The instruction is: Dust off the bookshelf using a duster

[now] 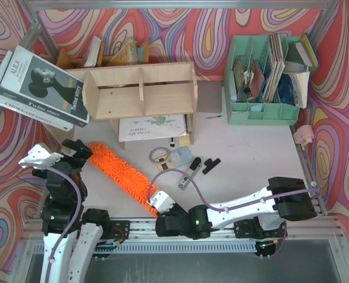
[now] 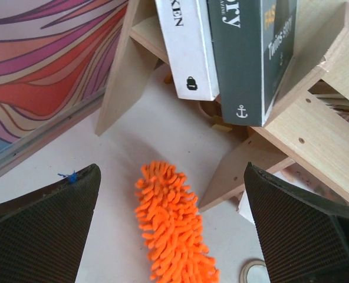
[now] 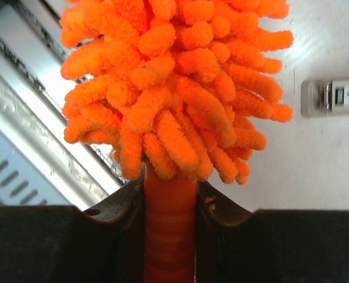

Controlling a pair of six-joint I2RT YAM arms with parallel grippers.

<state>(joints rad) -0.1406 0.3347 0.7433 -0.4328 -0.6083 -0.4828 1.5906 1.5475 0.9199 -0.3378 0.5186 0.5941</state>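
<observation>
Two claws bracket the duster [image 1: 122, 171], which stretches over the table [image 1: 251, 153] with its long axis slanting from near centre toward the far left. The right claw [image 3: 170, 194] is clamped on the handle end. The left claw [image 2: 171, 168] hangs wide open and empty above the fluffy tip. The bookshelf [image 1: 140, 88] stands just beyond that tip, so the head probably has to lift up and away.

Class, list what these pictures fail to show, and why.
Handle of the duster: top view, hidden under the right tool; right wrist view, cut by the bottom edge.
Books behind the bookshelf: top view, mostly hidden by it.
Small black parts: top view, too small to name.
</observation>
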